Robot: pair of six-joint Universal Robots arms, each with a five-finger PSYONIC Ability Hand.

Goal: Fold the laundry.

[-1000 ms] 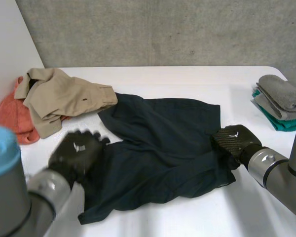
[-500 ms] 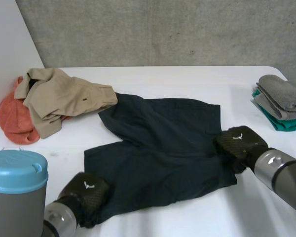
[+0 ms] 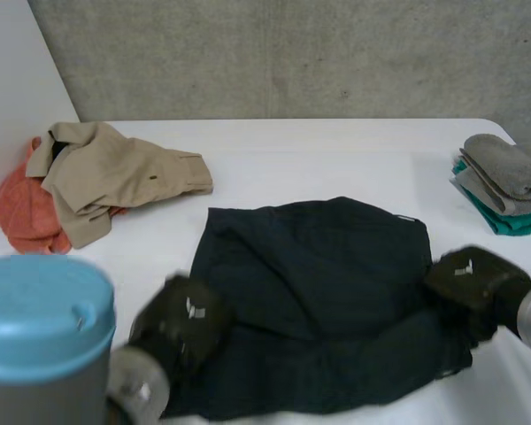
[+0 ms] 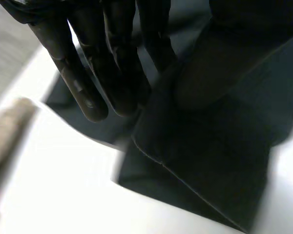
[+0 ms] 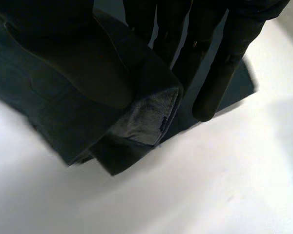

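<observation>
Dark navy shorts (image 3: 319,266) lie bunched in the middle of the white table (image 3: 336,150). My left hand (image 3: 181,323) is at the shorts' near left edge. In the left wrist view its fingers (image 4: 88,73) and thumb pinch a raised fold of the dark cloth (image 4: 205,161). My right hand (image 3: 473,279) is at the shorts' right edge. There the right wrist view has the thumb and fingers (image 5: 224,63) pinching a doubled hem (image 5: 136,117) with pale lining turned out.
A beige garment (image 3: 115,173) lies crumpled over an orange cloth (image 3: 26,217) at the far left by the wall. Folded grey and teal towels (image 3: 504,181) are stacked at the right edge. My left arm's blue cap (image 3: 40,319) stands at the near left.
My left hand dropped to the shorts' near left edge and closed on it. Both hands then shifted right, dragging the shorts to the right and away from the beige garment.
</observation>
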